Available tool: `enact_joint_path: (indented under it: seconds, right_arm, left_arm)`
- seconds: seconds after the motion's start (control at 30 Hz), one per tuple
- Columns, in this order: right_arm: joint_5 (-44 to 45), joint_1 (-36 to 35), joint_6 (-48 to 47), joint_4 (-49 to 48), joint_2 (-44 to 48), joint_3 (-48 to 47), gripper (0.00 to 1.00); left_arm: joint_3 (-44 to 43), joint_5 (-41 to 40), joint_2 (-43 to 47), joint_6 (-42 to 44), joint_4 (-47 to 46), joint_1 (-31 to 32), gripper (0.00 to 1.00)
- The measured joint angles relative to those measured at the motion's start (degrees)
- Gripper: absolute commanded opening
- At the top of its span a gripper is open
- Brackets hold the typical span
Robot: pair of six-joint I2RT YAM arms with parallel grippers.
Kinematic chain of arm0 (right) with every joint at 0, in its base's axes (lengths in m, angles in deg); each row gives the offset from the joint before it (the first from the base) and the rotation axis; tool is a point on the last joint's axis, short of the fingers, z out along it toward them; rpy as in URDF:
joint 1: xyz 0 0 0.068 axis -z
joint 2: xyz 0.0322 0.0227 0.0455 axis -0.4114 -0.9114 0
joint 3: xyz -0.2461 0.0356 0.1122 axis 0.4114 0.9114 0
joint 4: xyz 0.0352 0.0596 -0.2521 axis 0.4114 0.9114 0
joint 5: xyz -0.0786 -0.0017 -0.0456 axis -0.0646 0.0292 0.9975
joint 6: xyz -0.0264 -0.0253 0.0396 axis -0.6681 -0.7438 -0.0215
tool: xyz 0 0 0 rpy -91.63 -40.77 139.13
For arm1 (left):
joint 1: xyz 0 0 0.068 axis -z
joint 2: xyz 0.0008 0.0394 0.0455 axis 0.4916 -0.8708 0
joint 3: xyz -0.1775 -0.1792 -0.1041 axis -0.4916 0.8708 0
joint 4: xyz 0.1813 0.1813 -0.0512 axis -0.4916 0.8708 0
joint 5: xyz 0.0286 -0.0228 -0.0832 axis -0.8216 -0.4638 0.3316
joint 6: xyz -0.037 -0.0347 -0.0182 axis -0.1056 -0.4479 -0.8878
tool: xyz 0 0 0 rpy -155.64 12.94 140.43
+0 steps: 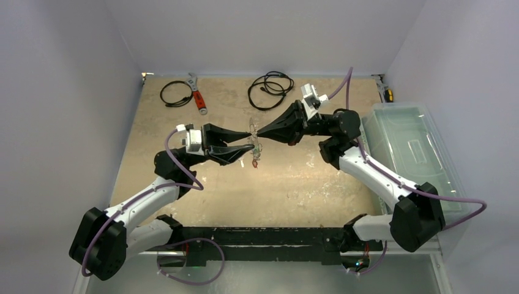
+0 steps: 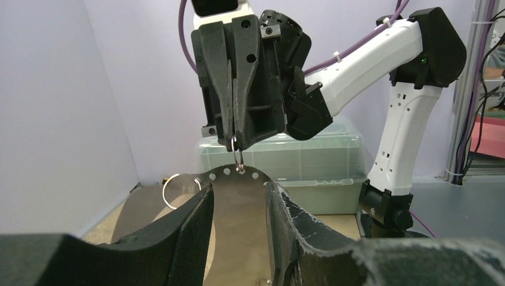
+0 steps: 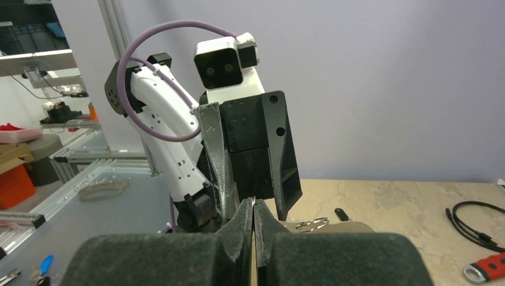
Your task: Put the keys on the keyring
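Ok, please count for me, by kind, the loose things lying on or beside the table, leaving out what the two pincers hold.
Black coiled cables: 2
Red-handled wrench: 1
Clear plastic box with a lid: 1
Small yellow-and-black thing in the far right corner, too small to name: 1
Small black thing on the table: 1
Total: 6
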Motion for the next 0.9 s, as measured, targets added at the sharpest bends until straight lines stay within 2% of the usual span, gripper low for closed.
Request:
enact_joint_path:
  seconds: [0.47, 0.9]
  right_arm:
    - [-1.33, -0.92, 5.57, -7.56, -2.62, 0.02, 0.0]
    - [-1.36, -1.73, 6.36, -8.79, -4.31, 0.02, 0.0]
  left_arm:
    - [0.0, 0.17, -0.39, -0.5, -1.31, 0.0, 0.3]
    - [0.02, 0.66, -0.81, -1.05, -2.23, 0.0, 0.31]
